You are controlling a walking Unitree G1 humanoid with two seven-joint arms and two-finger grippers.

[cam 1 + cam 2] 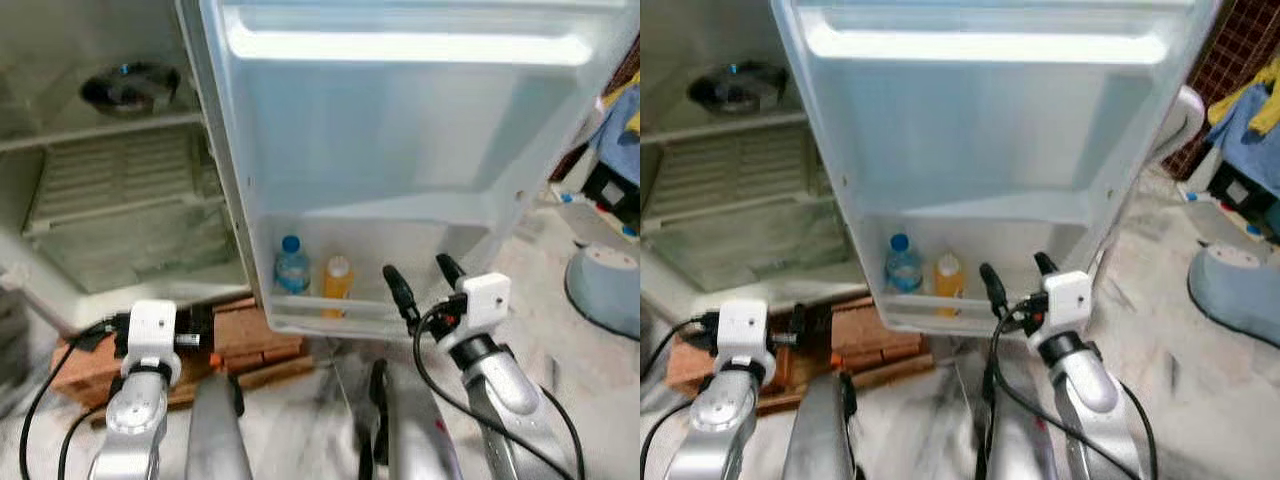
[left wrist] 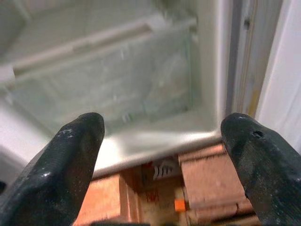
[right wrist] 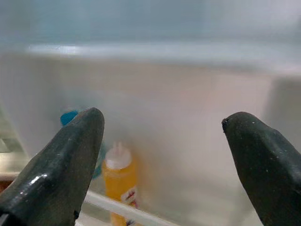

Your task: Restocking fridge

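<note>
Fridge door (image 1: 400,150) stands open w/ its bottom door shelf (image 1: 330,310) holding a water bottle (image 1: 291,266), blue cap, and just beside it an orange bottle (image 1: 337,279), white cap, both upright. Right end effector (image 1: 425,285) is released, fingers spread wide, empty, hovering near the shelf's front rail, a bit right of the orange bottle. Left end effector (image 2: 160,155) also released and empty, low down, aimed at the clear crisper drawer (image 1: 140,240) and the bricks (image 1: 240,335) under the fridge body. Floor (image 1: 540,300) is pale stone.
</note>
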